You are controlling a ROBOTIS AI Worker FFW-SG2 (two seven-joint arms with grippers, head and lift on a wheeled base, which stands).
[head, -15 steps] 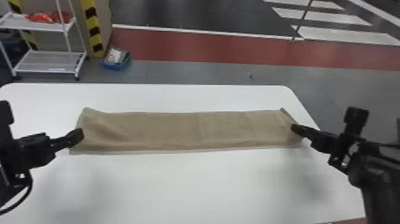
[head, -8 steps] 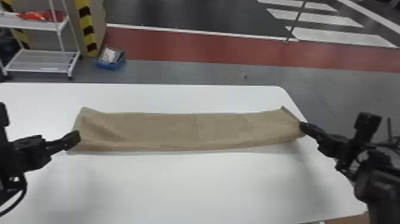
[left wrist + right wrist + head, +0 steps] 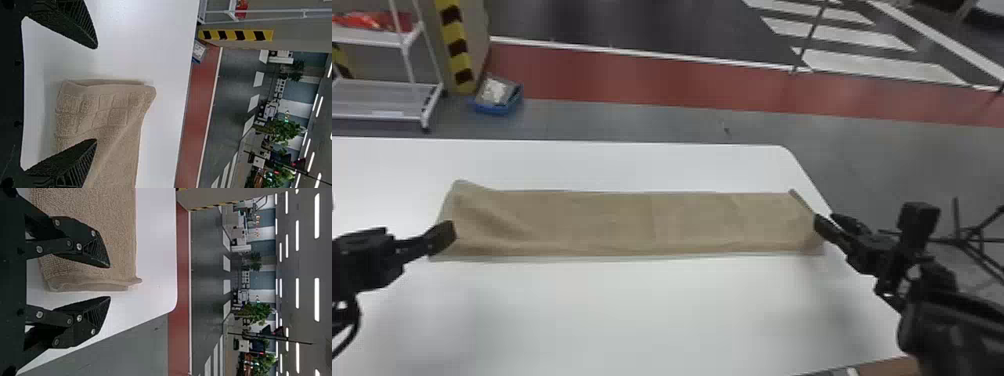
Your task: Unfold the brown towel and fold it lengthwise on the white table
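Lying on the white tabletop (image 3: 632,310), the brown towel (image 3: 632,225), folded into 1 long, narrow strip. Runs left to right along its long axis, roughly parallel to the far edge, with 1 narrow end pointing left and the other right, near the right edge. Flares at the far left corner. At the left end, the left hand (image 3: 451,235), spread wide, with 1 finger overlapping the towel in its wrist view. At the right end, the right hand (image 3: 824,220), also parted, but less widely.
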